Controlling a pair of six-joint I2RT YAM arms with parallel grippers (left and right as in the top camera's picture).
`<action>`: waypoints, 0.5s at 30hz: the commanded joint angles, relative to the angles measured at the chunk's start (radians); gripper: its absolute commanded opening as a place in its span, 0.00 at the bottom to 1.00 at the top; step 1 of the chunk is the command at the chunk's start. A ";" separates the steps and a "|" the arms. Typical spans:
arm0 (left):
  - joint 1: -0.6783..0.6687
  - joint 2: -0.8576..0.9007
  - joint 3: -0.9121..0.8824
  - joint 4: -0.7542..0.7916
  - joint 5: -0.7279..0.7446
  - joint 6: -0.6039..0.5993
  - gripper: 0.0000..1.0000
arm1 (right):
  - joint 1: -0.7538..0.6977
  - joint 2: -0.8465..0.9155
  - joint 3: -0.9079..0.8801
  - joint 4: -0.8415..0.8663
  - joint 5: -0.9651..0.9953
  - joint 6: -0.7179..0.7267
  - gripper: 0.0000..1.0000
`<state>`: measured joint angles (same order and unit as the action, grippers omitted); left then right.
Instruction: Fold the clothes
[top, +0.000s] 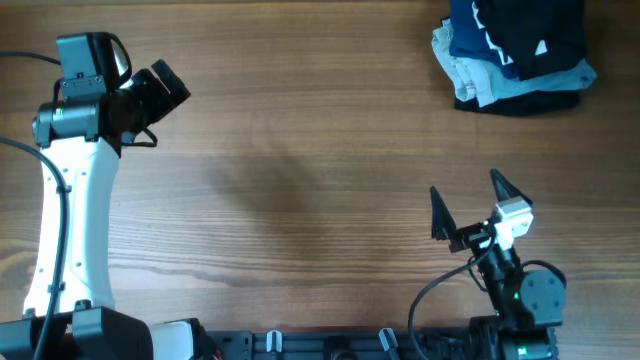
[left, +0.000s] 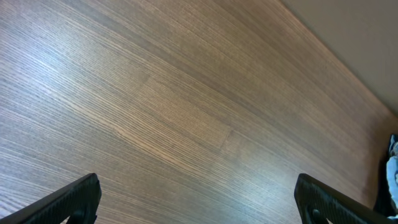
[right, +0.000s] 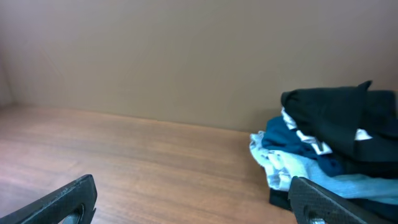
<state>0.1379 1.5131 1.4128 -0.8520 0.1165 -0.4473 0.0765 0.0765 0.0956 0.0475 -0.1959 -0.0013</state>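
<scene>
Your left gripper (top: 168, 88) hangs far left of the shirt (top: 555, 28), well apart from it. Its fingers are spread wide and empty, over bare surface (top: 300, 150). Your right gripper (top: 466, 200) sits near the shirt, on the robot's side of it, fingers likewise spread wide, holding and touching nothing.

The shirt lies bunched on a navy garment (top: 478, 30) and pale garments (top: 490, 88), beyond the right fingers and slightly to their right. No long axis can be read while it is crumpled. Your right arm is plainly nearer, so it looks the better one to lead with.
</scene>
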 joint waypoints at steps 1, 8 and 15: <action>0.004 0.008 -0.006 -0.001 -0.002 -0.006 1.00 | 0.005 -0.061 -0.039 0.003 0.050 0.001 1.00; 0.004 0.008 -0.006 -0.001 -0.003 -0.006 1.00 | 0.008 -0.074 -0.090 -0.036 0.029 0.002 1.00; 0.004 0.008 -0.006 -0.001 -0.003 -0.006 1.00 | 0.010 -0.073 -0.090 -0.034 0.031 0.008 1.00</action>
<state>0.1379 1.5131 1.4128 -0.8532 0.1165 -0.4473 0.0811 0.0174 0.0059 0.0082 -0.1749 -0.0013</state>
